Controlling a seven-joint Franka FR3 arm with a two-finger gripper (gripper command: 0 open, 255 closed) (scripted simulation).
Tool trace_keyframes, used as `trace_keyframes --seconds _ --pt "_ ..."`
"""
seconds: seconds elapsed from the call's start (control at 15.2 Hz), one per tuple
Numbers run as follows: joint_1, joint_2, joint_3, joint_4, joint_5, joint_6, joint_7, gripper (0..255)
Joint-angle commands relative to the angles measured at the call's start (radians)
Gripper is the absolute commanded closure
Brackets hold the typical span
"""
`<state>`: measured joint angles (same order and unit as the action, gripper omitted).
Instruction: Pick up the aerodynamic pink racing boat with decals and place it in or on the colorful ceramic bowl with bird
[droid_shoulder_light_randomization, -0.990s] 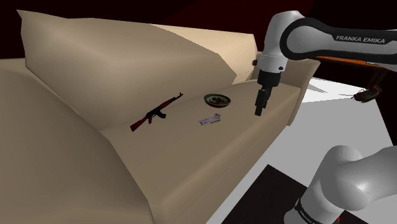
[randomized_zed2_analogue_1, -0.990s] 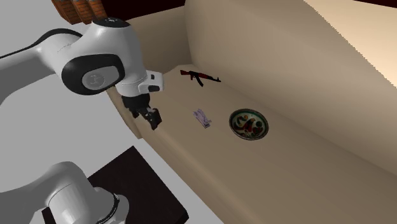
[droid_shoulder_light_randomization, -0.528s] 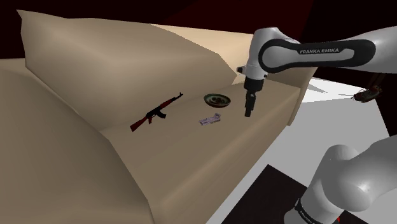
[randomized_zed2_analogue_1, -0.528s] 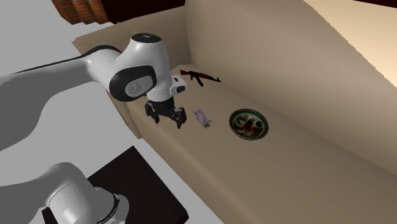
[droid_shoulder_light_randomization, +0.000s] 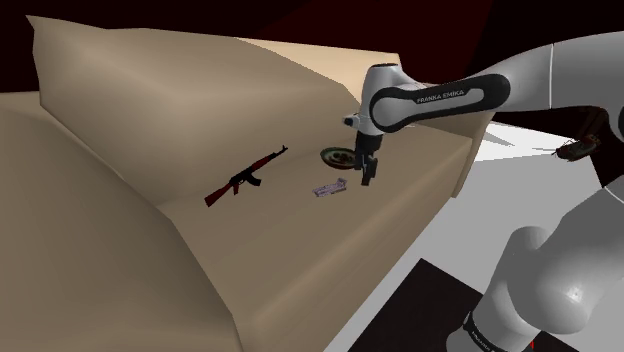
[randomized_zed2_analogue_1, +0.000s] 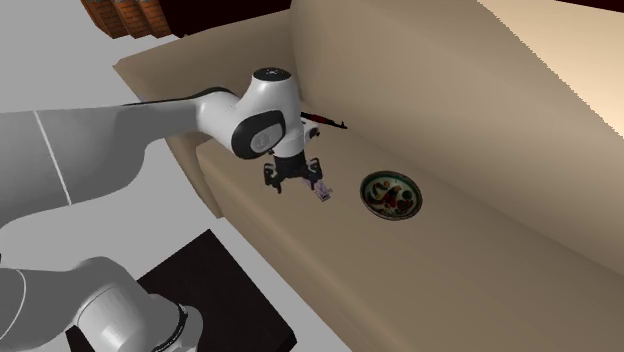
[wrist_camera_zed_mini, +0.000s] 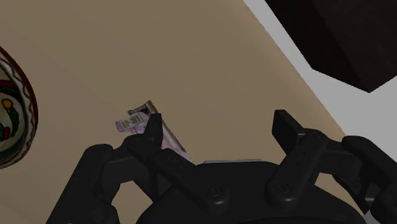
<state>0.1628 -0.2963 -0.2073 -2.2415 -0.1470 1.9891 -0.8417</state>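
Pink boat (droid_shoulder_light_randomization: 328, 187) lies flat on the tan sofa seat (droid_shoulder_light_randomization: 300, 240), near the painted bowl (droid_shoulder_light_randomization: 338, 156) and apart from the toy gun (droid_shoulder_light_randomization: 247, 176). Bare seat lies all round it, and the front edge is close by. The gripper (droid_shoulder_light_randomization: 367, 179) hangs just beside it, fingers wide apart, holding nothing. The wrist view shows one fingertip (wrist_camera_zed_mini: 153, 124) over the boat's side. The arm (droid_shoulder_light_randomization: 440, 97) reads FRANKA EMIKA

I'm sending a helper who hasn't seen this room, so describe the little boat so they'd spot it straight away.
On the long beige sofa seat lie a red-and-black toy rifle, a round patterned bowl and the boat. The boat sits beside the bowl, toward the seat's front edge. It is the smallest: a flat pink-and-white sliver, neither round nor gun-shaped.
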Motion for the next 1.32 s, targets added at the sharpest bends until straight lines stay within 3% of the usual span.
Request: trace_keyframes --seconds 0.0,0.4,0.92,1.25 --pt "0.016 0.072 -0.012 0.035 0.001 0.055 -0.087 0" --pt "0.05 0.274 -0.022 0.151 0.027 0.187 -0.333 0" --pt "0.043 0.334 -0.026 0.113 0.037 0.286 -0.347 0" --pt "0.043 0.334 -0.026 0.113 0.037 0.286 -0.347 0"
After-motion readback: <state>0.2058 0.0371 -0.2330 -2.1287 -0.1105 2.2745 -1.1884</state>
